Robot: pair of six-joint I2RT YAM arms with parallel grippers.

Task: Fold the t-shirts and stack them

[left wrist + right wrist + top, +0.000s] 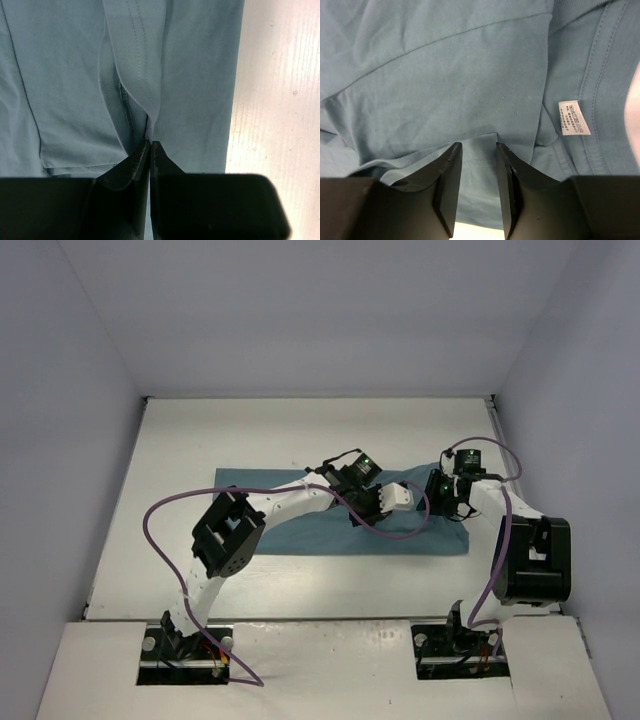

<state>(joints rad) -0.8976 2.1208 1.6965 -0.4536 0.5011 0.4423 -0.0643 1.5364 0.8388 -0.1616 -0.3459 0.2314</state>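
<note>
Your left gripper [150, 144] is clamped on a t-shirt [60, 75] fold, and your right gripper [479, 150] has its jaws apart, straddling the cloth.

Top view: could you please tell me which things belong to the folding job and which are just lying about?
Job: t-shirt; left gripper, pinching a fold; right gripper, open over the cloth.
Not part of it: table; purple cable.
</note>
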